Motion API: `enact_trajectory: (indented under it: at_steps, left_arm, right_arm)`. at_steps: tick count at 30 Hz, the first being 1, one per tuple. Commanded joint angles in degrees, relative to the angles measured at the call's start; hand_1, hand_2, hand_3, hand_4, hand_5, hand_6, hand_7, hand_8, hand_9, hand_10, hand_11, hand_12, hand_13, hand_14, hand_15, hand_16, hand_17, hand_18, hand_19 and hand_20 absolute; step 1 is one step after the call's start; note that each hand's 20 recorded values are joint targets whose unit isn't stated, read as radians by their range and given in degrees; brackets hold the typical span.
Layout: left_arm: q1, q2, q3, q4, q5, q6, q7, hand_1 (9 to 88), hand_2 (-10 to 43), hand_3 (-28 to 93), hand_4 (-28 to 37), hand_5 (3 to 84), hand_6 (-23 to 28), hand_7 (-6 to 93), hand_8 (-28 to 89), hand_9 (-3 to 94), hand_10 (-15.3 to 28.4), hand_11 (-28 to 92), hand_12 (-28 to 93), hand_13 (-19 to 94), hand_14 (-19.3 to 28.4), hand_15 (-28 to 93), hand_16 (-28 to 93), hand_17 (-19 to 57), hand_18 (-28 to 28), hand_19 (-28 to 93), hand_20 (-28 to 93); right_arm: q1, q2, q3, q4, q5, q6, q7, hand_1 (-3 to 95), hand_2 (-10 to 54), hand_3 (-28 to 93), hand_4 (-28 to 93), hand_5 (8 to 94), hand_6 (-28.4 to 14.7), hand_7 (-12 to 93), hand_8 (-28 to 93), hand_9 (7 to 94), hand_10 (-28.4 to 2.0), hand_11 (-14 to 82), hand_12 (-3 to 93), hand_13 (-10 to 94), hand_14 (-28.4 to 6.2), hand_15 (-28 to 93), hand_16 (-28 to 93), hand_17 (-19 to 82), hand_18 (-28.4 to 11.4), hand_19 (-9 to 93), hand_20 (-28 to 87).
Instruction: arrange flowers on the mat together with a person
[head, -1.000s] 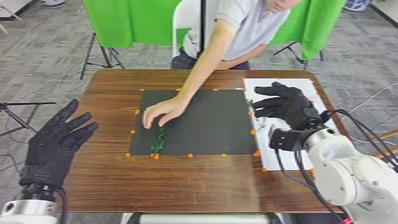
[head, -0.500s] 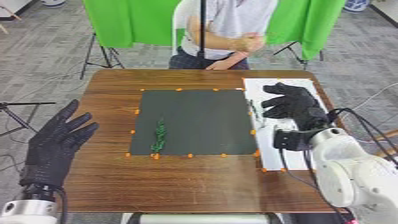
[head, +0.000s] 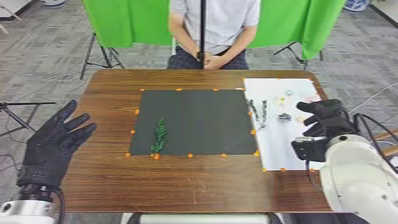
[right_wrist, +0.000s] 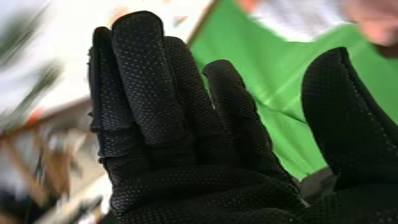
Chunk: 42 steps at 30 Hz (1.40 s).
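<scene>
My right hand (head: 329, 117) is over the right edge of the white sheet (head: 282, 135); in the right wrist view the same hand (right_wrist: 204, 185) has straight fingers, thumb apart, nothing held. My left hand (head: 51, 145) rests open off the table's left side. On the dark mat (head: 200, 122) a green sprig (head: 160, 136) lies lengthwise in the left part. Thin dark green stems (head: 258, 112), a small grey flower (head: 284, 117) and pale yellow and pink blossoms (head: 280, 101) lie on the white sheet. The person's hands (head: 211, 62) are together at the far edge, apart from the flowers.
Orange markers (head: 179, 89) line the mat and sheet on the brown wooden table (head: 178, 187). A dark vertical pole stands in front of the person. A green cloth (head: 133, 25) hangs behind, and a black tripod (head: 100, 52) stands beyond the far left corner.
The person's hand has let go of the green sprig on the mat and drawn back to the far edge. My right hand has moved rightward across the white sheet, uncovering flowers; my left hand stays put.
</scene>
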Motion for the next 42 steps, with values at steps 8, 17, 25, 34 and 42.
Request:
enact_trajectory:
  at_steps: [8,17,25,34,42]
  left_arm:
    - [1.4,-0.95,-0.55,-0.17,0.51,-1.08,-0.41,21.5,8.4,75,-25.6,30.8,5.3,9.8,-9,30.0,16.0,19,11,21,23.3,44,-8,-6.7,20.3,41,11]
    - [1.1,-0.59,-0.11,-0.08,0.19,-0.84,0.08,21.5,8.4,75,-25.6,30.8,5.3,9.8,-9,30.1,16.1,19,11,21,23.3,44,-8,-6.8,20.2,41,10]
    - [1.3,-0.47,-0.26,-0.17,-0.07,-0.52,0.28,21.4,8.4,75,-25.5,30.9,5.3,9.7,-9,30.1,16.0,19,11,21,23.3,44,-8,-6.9,20.2,41,10]
    - [0.3,-1.22,-0.34,-0.03,0.59,-1.07,-1.12,21.4,8.3,75,-25.6,30.9,5.3,9.8,-8,30.1,16.0,19,10,21,23.2,44,-8,-7.0,20.3,41,10]
    - [-0.2,-1.78,-0.41,0.07,0.87,-1.49,-1.93,21.4,8.3,75,-25.6,30.9,5.4,9.8,-8,30.1,16.1,19,10,22,23.0,44,-8,-7.0,20.3,41,10]
  right_arm:
    - [-1.1,2.3,-0.2,5.4,-15.5,-16.9,14.8,36.0,-1.6,64,-18,52.7,-9.6,8,-10,67.0,-24.1,17.1,13.7,69,-18.9,57,8,51,-21.1,92,-28]
    - [1.1,2.4,-1.4,7.8,-16.2,-25.2,18.6,37.5,-3.4,64,-17,51.1,-10.8,6,-9,66.8,-23.9,17.1,14.5,69,-18.8,57,9,48,-22.4,93,-27]
    - [1.6,1.6,-1.3,9.5,-12.8,-28.7,19.0,38.9,-4.5,63,-17,50.2,-11.0,5,-9,62.6,-23.4,15.7,14.0,66,-19.3,55,8,46,-23.7,92,-28]
    - [1.5,0.3,-1.6,10.8,-10.2,-32.0,20.1,41.6,-4.5,61,-17,53.4,-13.1,3,-8,60.7,-20.1,17.0,13.9,66,-18.9,55,8,45,-23.8,92,-28]
    - [3.7,0.7,-5.7,12.7,-11.1,-34.6,19.4,45.1,-4.3,58,-15,50.1,-28.0,4,-9,59.9,-17.5,22.0,13.6,66,-17.3,57,8,45,-23.1,92,-27]
